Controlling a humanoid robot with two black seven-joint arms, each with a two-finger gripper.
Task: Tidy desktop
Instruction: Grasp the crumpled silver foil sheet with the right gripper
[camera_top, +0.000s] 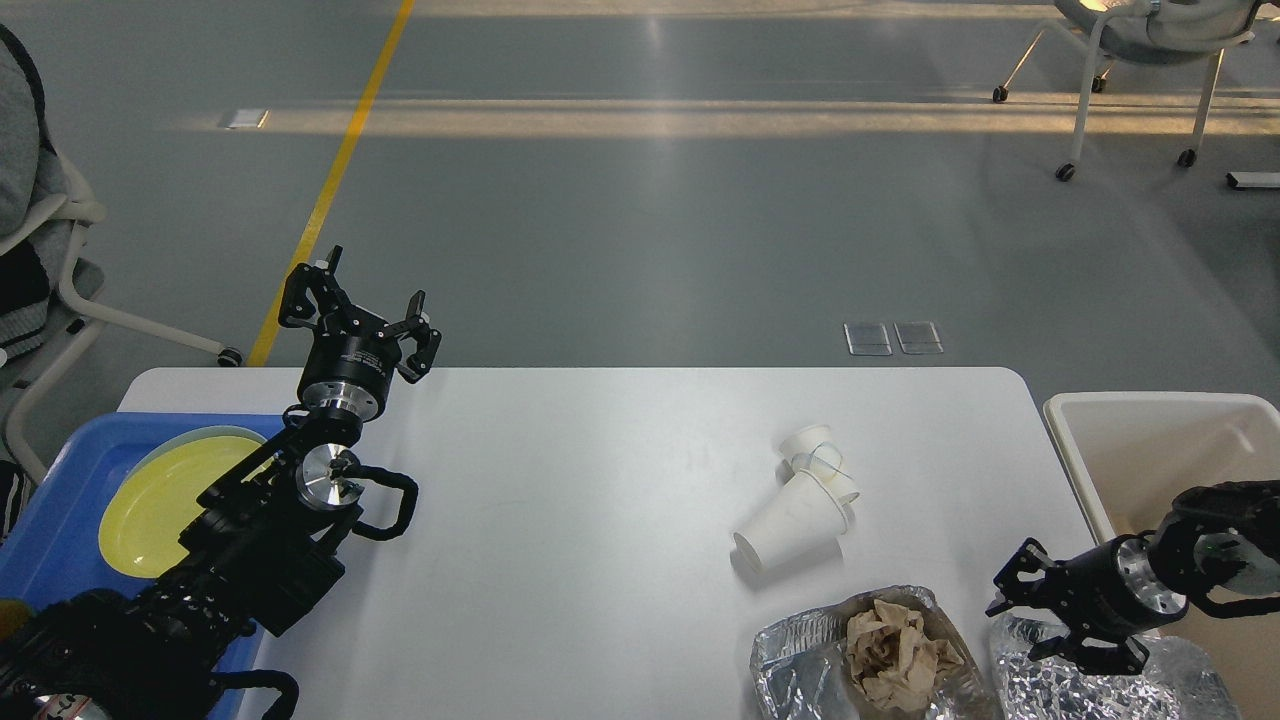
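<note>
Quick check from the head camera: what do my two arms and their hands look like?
Both arms are black with jointed segments and polished silver metal collars at the wrist. The left hand has two black skeletal linkage fingers; a black cable loops beside its wrist. The right hand is black too, behind a silver ring.

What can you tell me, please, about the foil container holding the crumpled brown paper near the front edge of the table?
The foil container is a crinkled, shiny silver tray, dented and misshapen, lying on the white desktop at its near edge, partly cut off by the frame. Crumpled brown paper fills its right part. A second foil piece lies just to its right. The paper cups lie just behind it.
</note>
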